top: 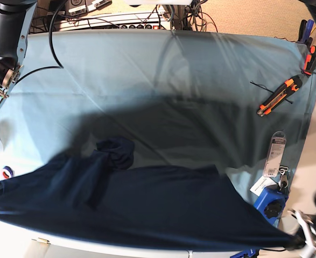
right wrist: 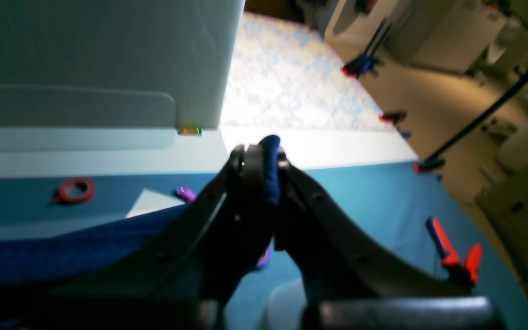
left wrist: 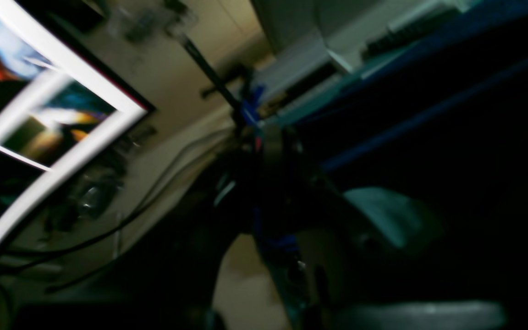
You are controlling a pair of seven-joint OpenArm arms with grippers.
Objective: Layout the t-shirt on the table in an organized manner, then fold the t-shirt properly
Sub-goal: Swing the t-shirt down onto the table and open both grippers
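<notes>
Teal table (top: pixel 147 70), fingers (right wrist: pixel 245 183) pinching t-shirt (top: pixel 147 207)

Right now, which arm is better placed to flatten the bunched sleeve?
Right, probably. The bunched sleeve lies toward the base view's left, nearer the right gripper, which pinches the t-shirt at that end. The left gripper holds the opposite corner, farther off. Either must release first.

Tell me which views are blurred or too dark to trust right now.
Left wrist: motion-smeared and mostly black, t-shirt barely readable. Right wrist: sharp enough, right gripper shut on fabric, floor glare behind. Base: clear, with a broad shadow across the table.
</notes>
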